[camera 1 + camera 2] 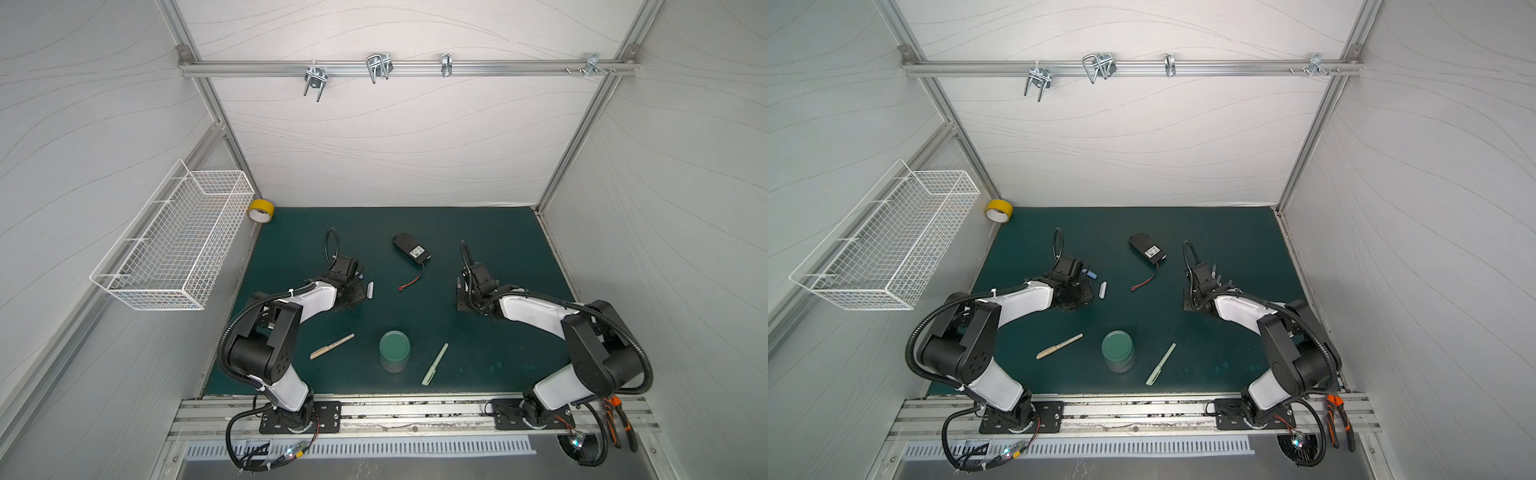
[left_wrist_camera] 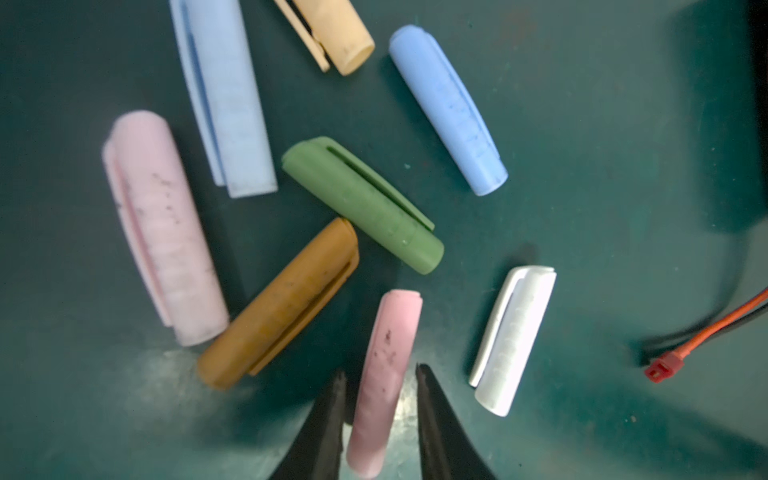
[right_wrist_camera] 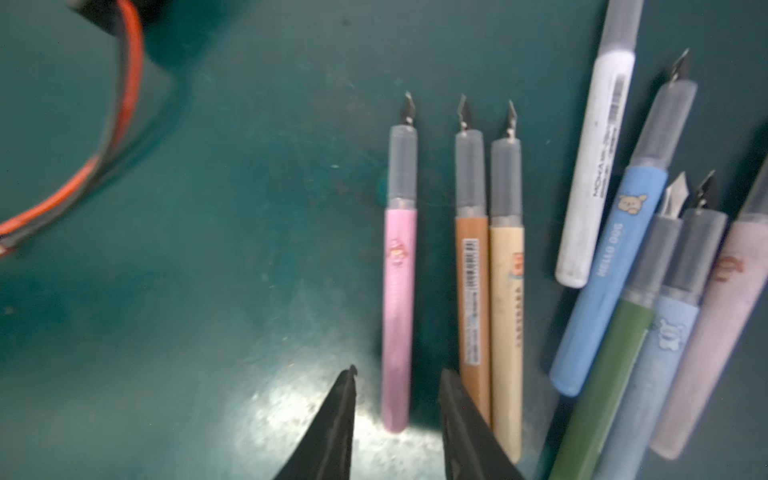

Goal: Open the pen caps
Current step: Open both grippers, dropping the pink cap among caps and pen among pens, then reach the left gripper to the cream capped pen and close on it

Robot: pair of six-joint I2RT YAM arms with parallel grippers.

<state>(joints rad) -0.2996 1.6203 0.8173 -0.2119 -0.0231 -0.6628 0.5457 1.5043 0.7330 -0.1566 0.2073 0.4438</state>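
Sorts by kind, by the look of it: loose pen caps heaped under the left claw [image 2: 380, 370], bare pens laid under the right claw [image 3: 399, 370]. Keeps the two lots well apart on the table [image 1: 478, 232], presumably to avoid mixing finished pieces with unfinished.

Grips nothing on the left: jaws partly open, astride the pink cap [image 2: 395, 332], a gap on either side, the cap flat on the table. Around it, also flat: white cap [image 2: 513, 340], brown cap [image 2: 278, 303], green cap [image 2: 361, 203], blue cap [image 2: 449, 108].

Grips nothing on the right either: jaws partly open, straddling the tail of the pink pen [image 3: 399, 291], nib bared, parallel with the brown pen [image 3: 471, 291] and cream pen [image 3: 507, 311] near it. Farther off, a looser overlapping fan of bare pens.

Reads as a set-down of one matched pair: cap to the caps, body to the bodies.

Leaves two capped near the front edge: a tan pen [image 1: 331, 346] and a pale green pen [image 1: 434, 364], either side of a round green stack [image 1: 394, 351]. Likely next: one end to each claw, then a straight pull along the axis, to avoid flicking it loose.
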